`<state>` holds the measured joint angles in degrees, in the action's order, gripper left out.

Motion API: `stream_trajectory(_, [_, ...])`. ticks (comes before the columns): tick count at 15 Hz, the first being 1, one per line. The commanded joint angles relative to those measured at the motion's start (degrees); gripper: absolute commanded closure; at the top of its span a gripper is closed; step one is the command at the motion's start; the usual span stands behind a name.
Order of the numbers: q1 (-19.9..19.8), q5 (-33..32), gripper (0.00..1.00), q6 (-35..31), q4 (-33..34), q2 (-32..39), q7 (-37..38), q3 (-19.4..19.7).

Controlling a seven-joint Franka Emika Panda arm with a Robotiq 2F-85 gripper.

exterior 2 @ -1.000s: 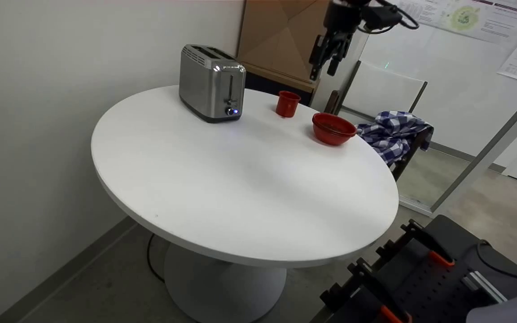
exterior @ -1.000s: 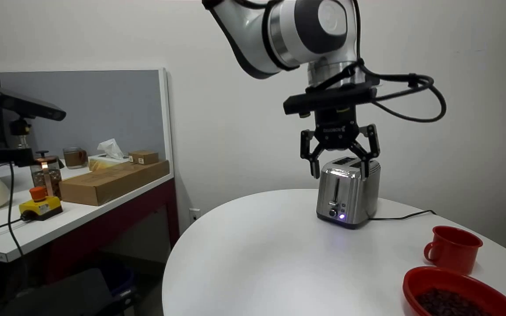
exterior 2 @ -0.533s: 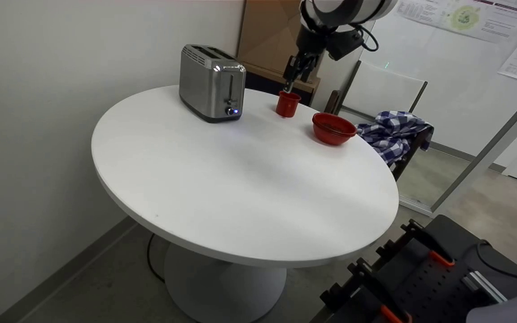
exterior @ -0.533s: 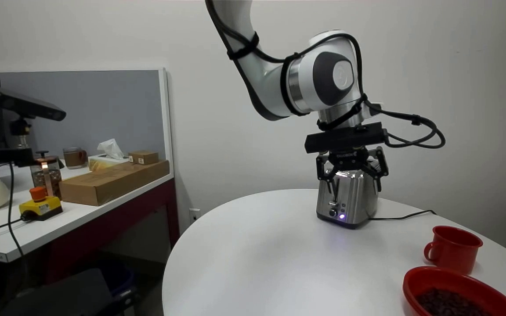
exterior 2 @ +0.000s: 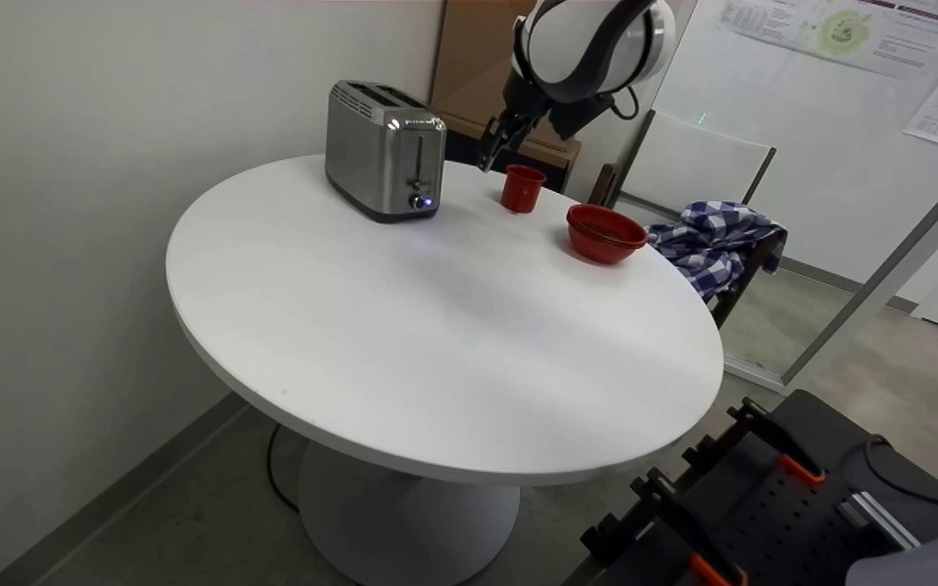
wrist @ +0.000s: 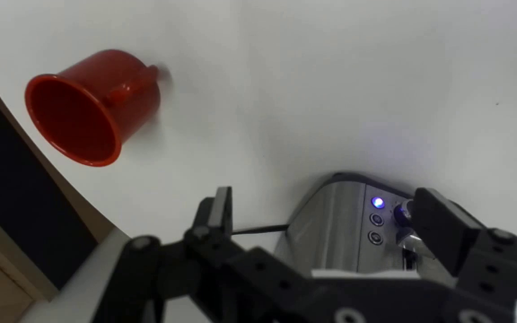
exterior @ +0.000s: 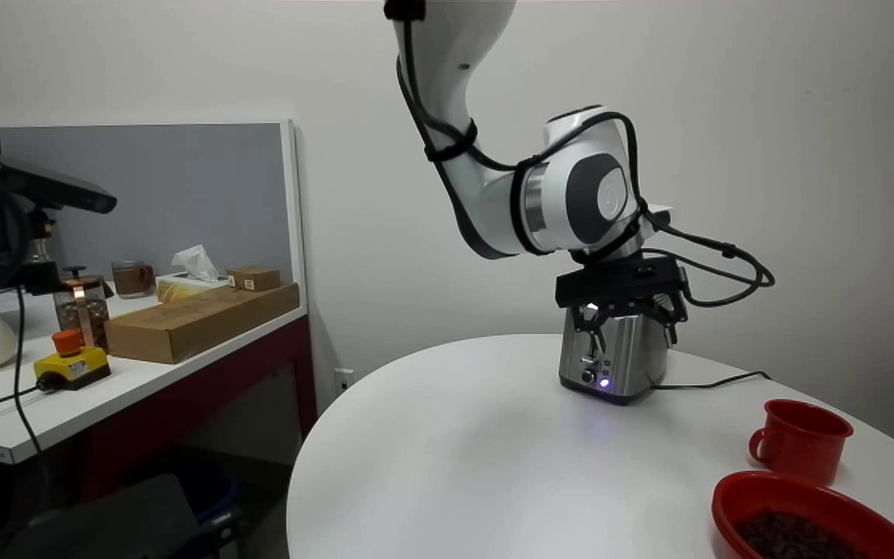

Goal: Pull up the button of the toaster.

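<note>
The brushed-silver toaster [exterior: 621, 373] stands upright on the white table [exterior: 447, 466] against the wall; it also shows in an exterior view [exterior 2: 371, 155] and the wrist view [wrist: 341, 224]. Its lever knob [exterior 2: 418, 185] sits low in the front slot, just above the dial; it is partly visible in the wrist view [wrist: 413, 240]. My gripper [exterior: 635, 345] is open and empty, in front of the toaster's upper front and apart from it, as an exterior view [exterior 2: 486, 160] shows. In the wrist view [wrist: 323, 190] its right finger partly covers the knob and dial.
A red mug [exterior: 800, 442] stands near the toaster, close to the gripper in an exterior view [exterior 2: 523, 191]; the wrist view [wrist: 128, 98] shows it too. A red bowl [exterior 2: 603, 248] with dark contents stands beyond it. A black cord [exterior: 707, 385] runs from the toaster.
The arm has lowered, and the gripper has moved down and closer to the toaster's front. It stays open. The toaster, mug and bowl have not moved.
</note>
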<state>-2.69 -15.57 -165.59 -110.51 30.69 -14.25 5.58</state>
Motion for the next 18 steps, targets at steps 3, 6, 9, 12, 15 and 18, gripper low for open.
stream_trajectory(3, [2.2,-0.8,0.0,-6.0,5.7,6.9,2.9,2.0])
stream_trajectory(6, [3.1,-0.5,0.0,-6.9,7.6,9.5,3.7,2.8])
stream_trajectory(9, [3.9,-0.3,0.0,-6.4,9.2,11.4,4.6,3.6])
stream_trajectory(12, [4.6,-0.2,0.0,-6.6,10.8,13.4,5.7,4.5])
stream_trajectory(15, [5.2,-0.2,0.0,-6.7,12.4,15.3,6.5,5.1])
stream_trajectory(18, [5.7,0.0,0.0,-6.7,13.9,17.1,7.4,5.5])
